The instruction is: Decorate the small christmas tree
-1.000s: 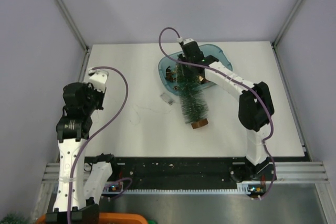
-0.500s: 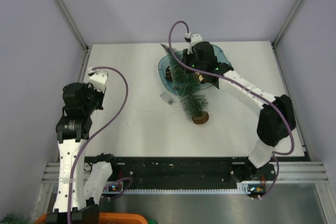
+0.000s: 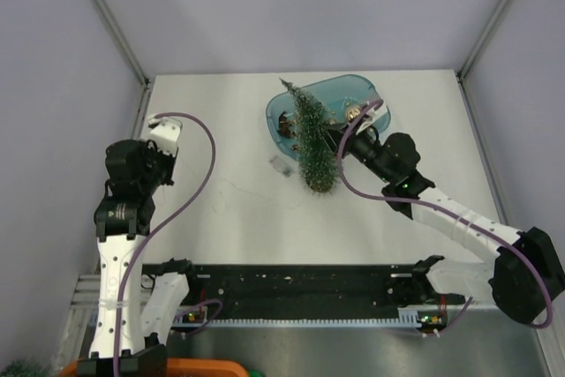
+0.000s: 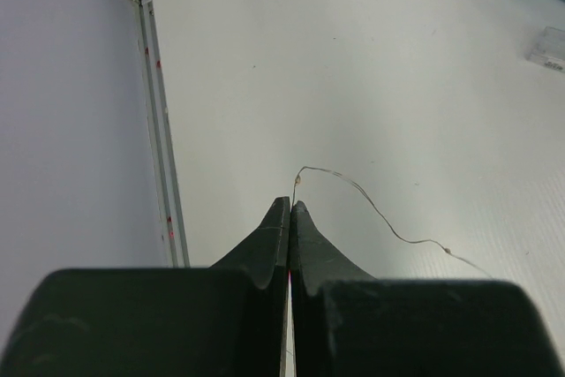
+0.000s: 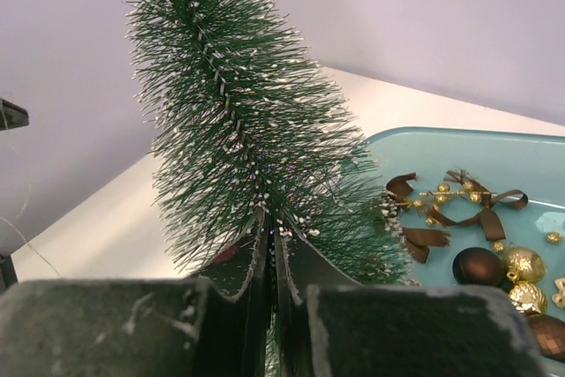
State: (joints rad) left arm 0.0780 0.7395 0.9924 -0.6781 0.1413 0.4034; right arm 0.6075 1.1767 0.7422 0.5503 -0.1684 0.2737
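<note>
The right gripper [image 5: 269, 240] squeezed the tree [image 3: 311, 130], standing at the tray's [image 3: 353, 90] six o'clock; next it likely needed to let go

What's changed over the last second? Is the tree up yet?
The small christmas tree, which lay on its side with its tip over the blue tray, has been tipped up to stand at the tray's near side. The right claw is shut on its middle, and that arm has swung back toward the near edge. The left claw stayed put and shut. The ornaments remain in the tray.
</note>
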